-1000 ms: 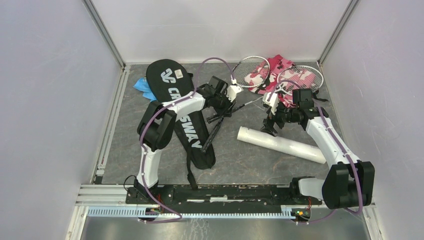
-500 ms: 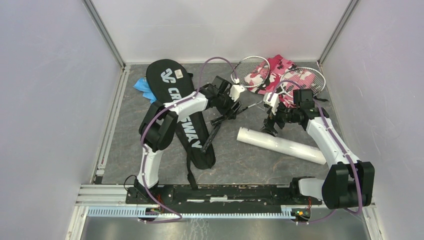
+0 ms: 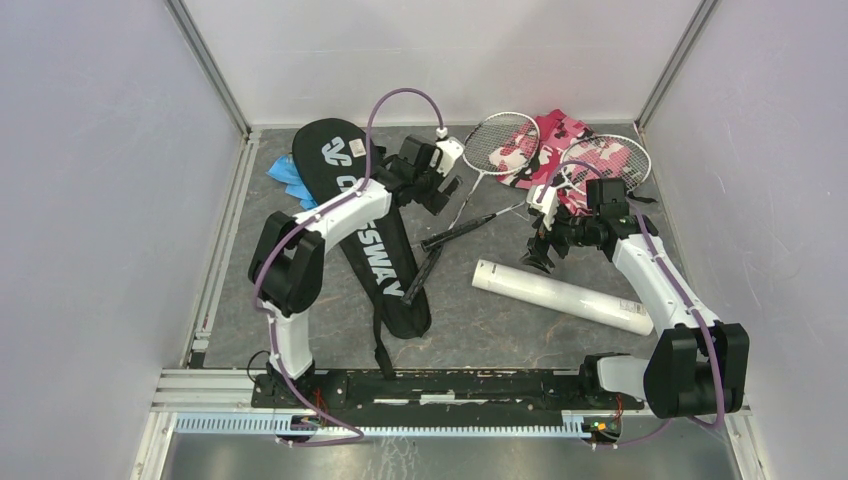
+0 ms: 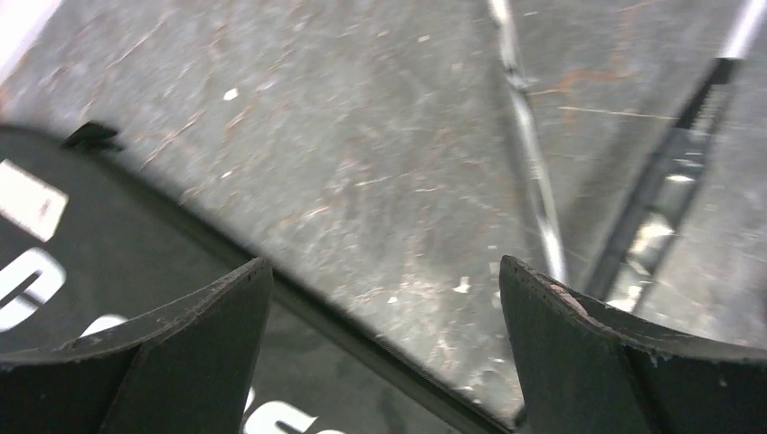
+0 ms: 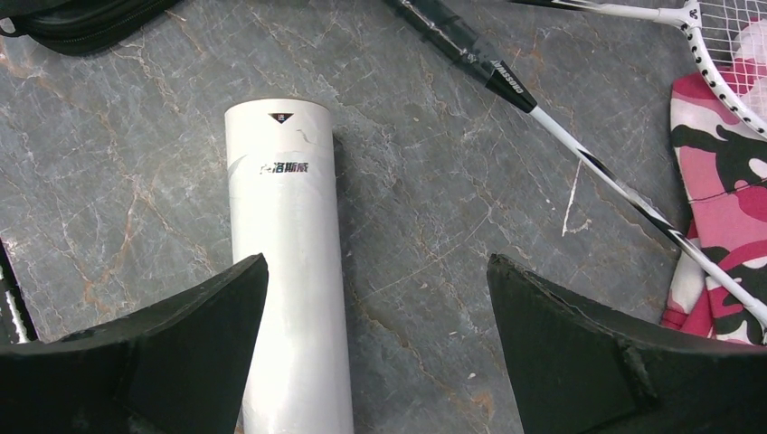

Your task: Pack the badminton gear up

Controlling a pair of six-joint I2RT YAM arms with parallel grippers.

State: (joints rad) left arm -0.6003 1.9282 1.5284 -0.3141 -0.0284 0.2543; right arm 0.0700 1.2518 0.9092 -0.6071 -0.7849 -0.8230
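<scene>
Though barely begun, gripping nothing, left hand (image 4: 382, 264) and right hand (image 5: 375, 262) spread wide; yet to go into bag (image 3: 340, 160) at ten o'clock: rackets (image 3: 497, 142) at one, tube (image 3: 560, 295) at four.

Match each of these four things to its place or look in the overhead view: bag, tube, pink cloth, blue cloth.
Things:
1. bag
2. tube
3. pink cloth
4. blue cloth

Descriptions:
A. at the far right, camouflage pattern
B. furthest left, next to the bag
C. white, lying flat at the near right
D. black with white lettering

Pairs: 1-D, 2-C, 3-A, 4-B
</scene>
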